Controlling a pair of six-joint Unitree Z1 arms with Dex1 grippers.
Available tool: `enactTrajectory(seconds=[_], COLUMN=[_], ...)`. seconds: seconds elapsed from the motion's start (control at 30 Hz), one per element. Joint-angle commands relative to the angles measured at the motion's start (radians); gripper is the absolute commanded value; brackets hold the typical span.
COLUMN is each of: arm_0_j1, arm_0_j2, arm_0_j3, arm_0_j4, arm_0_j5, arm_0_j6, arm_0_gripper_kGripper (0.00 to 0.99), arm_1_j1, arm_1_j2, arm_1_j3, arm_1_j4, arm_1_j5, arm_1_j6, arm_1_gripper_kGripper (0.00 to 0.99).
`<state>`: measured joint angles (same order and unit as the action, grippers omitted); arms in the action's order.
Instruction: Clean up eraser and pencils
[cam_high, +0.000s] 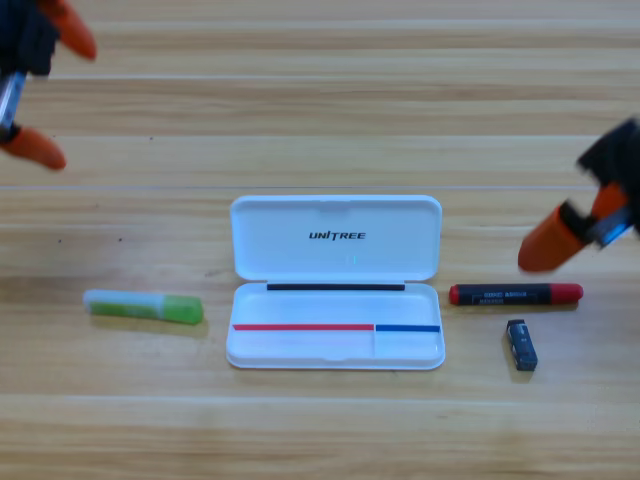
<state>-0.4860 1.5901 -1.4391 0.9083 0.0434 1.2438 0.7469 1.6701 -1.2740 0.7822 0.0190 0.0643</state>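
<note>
Open white case mid-counter. Green pencil left; red-ended pencil and eraser right. Left end effector open, empty; right end effector jaw state unclear.

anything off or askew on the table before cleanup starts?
Nothing stands out. The white case lies open and square, nothing in it yet. Green pencil lies left of it, dark pencil and eraser right. Left end effector moves at top left, open; right end effector moves above the dark pencil.

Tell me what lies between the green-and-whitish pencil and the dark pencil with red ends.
In the high view, the open white plastic case lies between the green-and-whitish pencil on its left and the dark, red-ended pencil on its right; it touches neither.
</note>
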Motion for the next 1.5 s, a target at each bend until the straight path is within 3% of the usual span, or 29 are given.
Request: enactTrajectory(seconds=[0.03, 0.2, 0.3, 0.9, 0.97, 1.1, 1.17, 1.23, 1.5], arm_0_j1=[0.075, 0.076, 0.076, 0.069, 0.056, 0.030, 0.015, 0.003, -0.019], arm_0_j2=[0.128, 0.194, 0.215, 0.419, 0.433, 0.450, 0.458, 0.459, 0.470], arm_0_j3=[0.078, 0.140, 0.152, 0.074, 0.068, 0.074, 0.077, 0.086, 0.109], arm_0_j4=[0.012, 0.009, 0.011, 0.011, 0.006, -0.020, -0.029, -0.048, -0.081], arm_0_j5=[-0.053, -0.100, -0.094, -0.048, -0.050, -0.060, -0.062, -0.066, -0.079], arm_0_j6=[0.065, 0.117, 0.112, -0.086, -0.103, -0.115, -0.126, -0.132, -0.150], arm_0_gripper_kGripper=[0.986, 0.988, 0.983, 0.960, 0.960, 0.971, 0.979, 0.979, 0.979], arm_1_j1=[-0.037, -0.037, -0.037, -0.037, -0.037, -0.035, -0.037, -0.037, -0.038], arm_1_j2=[0.211, 0.278, 0.306, 0.470, 0.484, 0.493, 0.491, 0.488, 0.485], arm_1_j3=[0.019, 0.010, 0.010, -0.024, -0.024, -0.019, -0.010, -0.004, 0.013], arm_1_j4=[0.002, -0.018, -0.032, -0.077, -0.077, -0.075, -0.075, -0.070, -0.052], arm_1_j5=[-0.042, -0.068, -0.068, 0.033, 0.033, 0.035, 0.038, 0.038, 0.042], arm_1_j6=[0.120, 0.235, 0.289, 0.436, 0.437, 0.440, 0.448, 0.448, 0.437], arm_1_gripper_kGripper=[0.990, 0.990, 0.988, 0.808, 0.699, 0.253, 0.100, 0.020, 0.000])
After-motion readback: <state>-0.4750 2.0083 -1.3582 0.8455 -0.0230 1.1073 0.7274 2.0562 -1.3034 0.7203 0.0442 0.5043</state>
